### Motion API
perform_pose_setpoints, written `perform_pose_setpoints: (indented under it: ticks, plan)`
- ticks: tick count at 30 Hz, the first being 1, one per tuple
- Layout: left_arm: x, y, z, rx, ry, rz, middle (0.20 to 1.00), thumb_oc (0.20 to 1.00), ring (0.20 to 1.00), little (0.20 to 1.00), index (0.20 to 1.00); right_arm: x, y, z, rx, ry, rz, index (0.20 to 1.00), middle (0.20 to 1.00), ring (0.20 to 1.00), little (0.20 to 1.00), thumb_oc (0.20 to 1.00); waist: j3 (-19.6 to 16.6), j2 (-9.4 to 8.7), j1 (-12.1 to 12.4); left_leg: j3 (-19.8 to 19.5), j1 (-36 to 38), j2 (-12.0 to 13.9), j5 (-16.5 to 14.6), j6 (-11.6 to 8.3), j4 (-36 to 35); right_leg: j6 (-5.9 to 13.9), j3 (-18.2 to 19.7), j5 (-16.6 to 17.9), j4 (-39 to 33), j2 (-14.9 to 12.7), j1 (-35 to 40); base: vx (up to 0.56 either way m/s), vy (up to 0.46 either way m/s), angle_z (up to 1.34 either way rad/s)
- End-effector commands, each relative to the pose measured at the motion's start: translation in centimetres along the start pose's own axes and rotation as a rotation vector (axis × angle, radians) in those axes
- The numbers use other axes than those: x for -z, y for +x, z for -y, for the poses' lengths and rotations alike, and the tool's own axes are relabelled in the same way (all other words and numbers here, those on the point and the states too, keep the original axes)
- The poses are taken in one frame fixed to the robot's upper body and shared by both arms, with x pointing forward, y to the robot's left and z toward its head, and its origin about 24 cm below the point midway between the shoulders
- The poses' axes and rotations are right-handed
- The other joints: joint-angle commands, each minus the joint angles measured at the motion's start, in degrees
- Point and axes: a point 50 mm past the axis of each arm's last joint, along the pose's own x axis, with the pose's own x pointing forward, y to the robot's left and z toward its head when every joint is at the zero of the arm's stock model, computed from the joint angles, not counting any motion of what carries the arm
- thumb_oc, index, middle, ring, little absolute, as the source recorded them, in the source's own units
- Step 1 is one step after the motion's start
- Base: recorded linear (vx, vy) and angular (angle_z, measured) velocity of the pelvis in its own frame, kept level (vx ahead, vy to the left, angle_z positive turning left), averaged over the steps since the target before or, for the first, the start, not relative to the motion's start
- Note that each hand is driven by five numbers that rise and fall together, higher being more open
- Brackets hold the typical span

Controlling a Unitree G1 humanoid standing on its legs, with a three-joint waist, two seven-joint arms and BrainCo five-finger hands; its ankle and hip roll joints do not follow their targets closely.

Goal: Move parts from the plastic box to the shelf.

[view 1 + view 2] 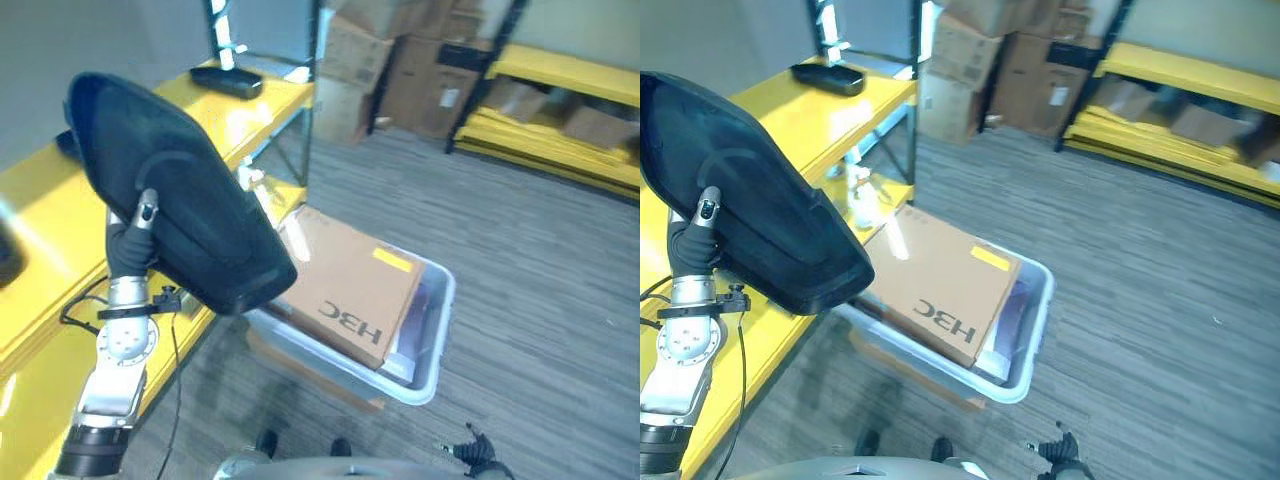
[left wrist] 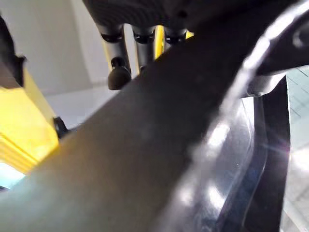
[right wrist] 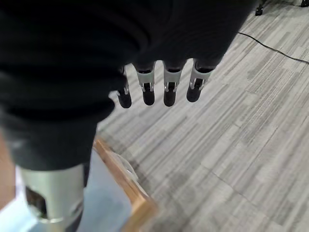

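Transfer in progress: large black part held over the shelf edge

Progress is partial, judged from how things lie. The left hand point(image 2: 120, 53) carries a large black part point(image 1: 170, 190), a broad curved panel, raised above the near edge of the yellow shelf point(image 1: 40, 230). In the left wrist view its fingers point(image 2: 119, 72) reach down over the part's edge and bear against it; whether they curl round it cannot be told, and the thumb is hidden. The part is clear of the plastic box point(image 1: 435, 330) and not yet set down, so this piece is mid-transfer. One smaller black part point(image 1: 226, 80) already lies on the upper shelf board, farther along. The box stands on the floor just beside the shelf and holds a brown cardboard carton point(image 1: 345, 280) lying tilted across it, with further contents beneath that are too hidden to name; these appear left to move. The right hand point(image 3: 159, 82) hangs over the grey floor with fingers relaxed and straight, holding nothing. Cardboard boxes point(image 1: 400, 70) stand stacked in the background, well apart
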Motion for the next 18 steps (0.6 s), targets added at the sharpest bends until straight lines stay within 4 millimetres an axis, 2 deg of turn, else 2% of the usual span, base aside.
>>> perform_pose_setpoints:
  ticks: [1,2,4,6,7,9,12,15,17,18]
  plan:
    - [-4.0,1.4,-2.2,-0.080,-0.081,0.223,0.200,0.200,0.200,0.200,0.200,-1.4,0.8,0.9,0.015,0.043,-0.004,1.000,1.000,1.000,1.000,1.000,0.50,0.36,1.66,-0.43,-8.85,1.66,2.57,-4.06,1.62,0.93,-4.91,-9.45,4.18,-2.72,-0.43,-0.11,-0.039,1.02]
    - [-3.9,1.4,-2.1,-0.078,-0.091,0.215,0.200,0.200,0.200,0.200,0.200,-0.3,0.6,1.0,0.020,0.085,-0.074,1.000,1.000,1.000,1.000,1.000,0.70,0.78,1.96,0.55,-9.94,1.45,2.93,-3.81,1.71,0.82,-6.84,-9.58,4.41,-3.09,-0.64,-0.11,-0.018,1.34]
    - [-3.9,1.4,-1.9,-0.053,-0.099,0.204,0.200,0.200,0.200,0.200,0.200,1.2,0.4,1.1,0.014,0.151,-0.182,1.000,1.000,1.000,1.000,1.000,0.91,0.84,2.05,7.59,-11.09,2.52,1.60,-2.27,2.94,0.75,-10.26,-10.12,5.18,-4.20,-1.21,-0.12,0.017,1.68]
    - [-3.9,1.4,-1.8,-0.019,-0.118,0.204,0.200,0.200,0.200,0.200,0.200,1.1,0.4,0.6,-0.002,0.127,-0.184,1.000,1.000,1.000,1.000,1.000,0.96,0.66,1.64,17.23,-11.40,5.29,0.50,-1.37,5.82,0.84,-13.74,-9.81,4.79,-5.37,-1.26,-0.10,0.027,1.49]
    - [-3.8,1.4,-1.8,-0.012,-0.116,0.200,0.200,0.200,0.200,0.200,0.200,0.7,0.4,0.4,-0.005,0.124,-0.177,1.000,1.000,1.000,1.000,1.000,0.61,0.40,1.49,19.70,-10.60,6.75,-1.38,-1.98,6.53,1.06,-14.09,-10.81,4.20,-5.53,-0.58,-0.02,0.033,1.13]
    - [-3.7,1.5,-1.9,-0.015,-0.115,0.199,0.200,0.200,0.200,0.200,0.200,0.4,0.3,-0.4,-0.022,0.170,-0.172,1.000,1.000,1.000,1.000,1.000,0.22,0.24,1.07,23.83,-9.77,8.59,-2.25,-2.56,6.90,1.03,-16.28,-10.30,3.02,-6.29,0.51,0.01,0.067,1.13]
    - [-3.6,1.6,-2.0,0.001,-0.096,0.199,0.200,0.200,0.200,0.200,0.200,0.6,-0.2,-2.0,-0.074,0.220,-0.180,1.000,1.000,1.000,1.000,1.000,-0.65,0.28,0.96,25.53,-8.28,9.06,-1.80,-3.07,4.28,1.76,-19.69,-8.73,1.53,-7.29,2.50,0.05,0.154,1.19]
    - [-4.2,1.8,-2.2,0.014,-0.079,0.223,0.200,0.200,0.200,0.200,0.200,0.5,-0.5,-3.2,-0.117,0.183,-0.192,1.000,1.000,1.000,1.000,1.000,-1.68,0.15,2.25,26.20,-7.68,8.37,-1.67,-2.49,2.27,2.46,-22.19,-8.32,2.35,-8.73,3.59,0.06,0.188,0.42]
    - [-4.4,1.9,-2.4,0.016,-0.074,0.234,0.200,0.200,0.200,0.200,0.200,-0.7,-0.2,-3.5,-0.123,0.149,-0.163,1.000,1.000,1.000,1.000,1.000,-2.54,-0.53,3.11,25.25,-7.29,6.39,-3.32,-1.11,2.54,3.47,-22.91,-7.93,4.68,-11.01,3.51,0.14,0.336,0.62]
    - [-4.9,2.1,-2.2,0.029,-0.080,0.255,0.200,0.200,0.200,0.200,0.200,-1.8,-0.1,-3.8,-0.117,0.158,-0.137,1.000,1.000,1.000,1.000,1.000,-2.73,-0.88,3.54,24.41,-6.57,4.35,-5.11,0.75,3.73,4.06,-23.21,-7.54,11.12,-14.18,2.85,0.16,0.335,0.61]
